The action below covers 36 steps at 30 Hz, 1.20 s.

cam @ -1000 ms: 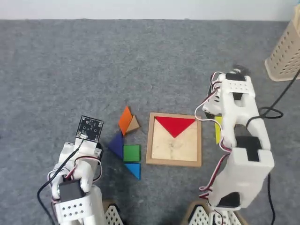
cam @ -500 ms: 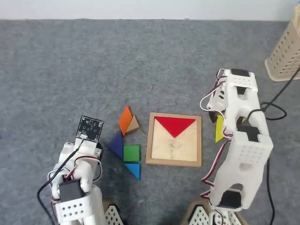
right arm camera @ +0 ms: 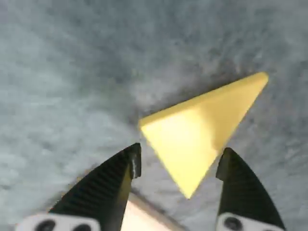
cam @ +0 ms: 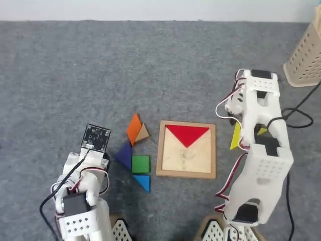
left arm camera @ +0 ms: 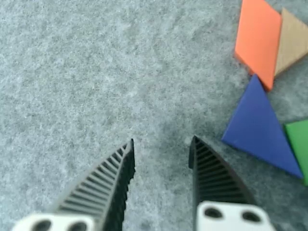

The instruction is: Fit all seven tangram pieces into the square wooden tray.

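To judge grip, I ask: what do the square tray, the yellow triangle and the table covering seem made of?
Square tray: pale unpainted wood, matte, faint grain on its floor. Yellow triangle: likely painted wood, thick-edged with even smooth colour; plastic is possible. Table covering: grey felt or short carpet, fuzzy mottled fibres.

Robotics lab or hobby bench setup is indicated. A grey felt-covered surface (cam: 75, 75) is seen; left arm (cam: 80, 211) and right arm (cam: 261, 170), white printed shells with exposed wiring, are mounted either side of the wooden tray (cam: 185, 174). A beige perforated bin (cam: 307, 55) is placed well beyond the tray, with a plain white wall (cam: 150, 10) behind.
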Available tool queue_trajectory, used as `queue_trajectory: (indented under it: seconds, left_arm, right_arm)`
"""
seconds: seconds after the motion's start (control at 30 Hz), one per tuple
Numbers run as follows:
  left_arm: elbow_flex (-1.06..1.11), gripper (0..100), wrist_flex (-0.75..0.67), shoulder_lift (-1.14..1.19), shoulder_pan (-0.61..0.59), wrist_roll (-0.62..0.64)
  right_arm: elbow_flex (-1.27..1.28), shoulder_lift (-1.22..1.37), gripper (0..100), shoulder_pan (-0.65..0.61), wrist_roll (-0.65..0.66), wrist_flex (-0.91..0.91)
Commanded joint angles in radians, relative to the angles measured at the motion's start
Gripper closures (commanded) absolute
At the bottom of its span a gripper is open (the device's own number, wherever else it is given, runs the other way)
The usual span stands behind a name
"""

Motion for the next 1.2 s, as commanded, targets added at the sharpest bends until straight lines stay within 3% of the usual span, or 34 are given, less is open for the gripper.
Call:
queue_trajectory:
  seconds: [0.0,0.4,1.17]
  left_arm:
    - [-0.007,83,0.005,-0.020,-0.006,-0.008]
    - [-0.007,83,0.005,-0.020,-0.006,-0.008]
    - [-0.007,83,0.005,-0.020,-0.006,-0.008]
  right_arm:
    - [-0.060,-0.085,74.5,-0.001,-0.106,0.008]
    - [-0.063,0.081,74.2,0.050,-0.164,-0.117]
    - [-0.061,0.154,74.5,0.116,-0.068,-0.007]
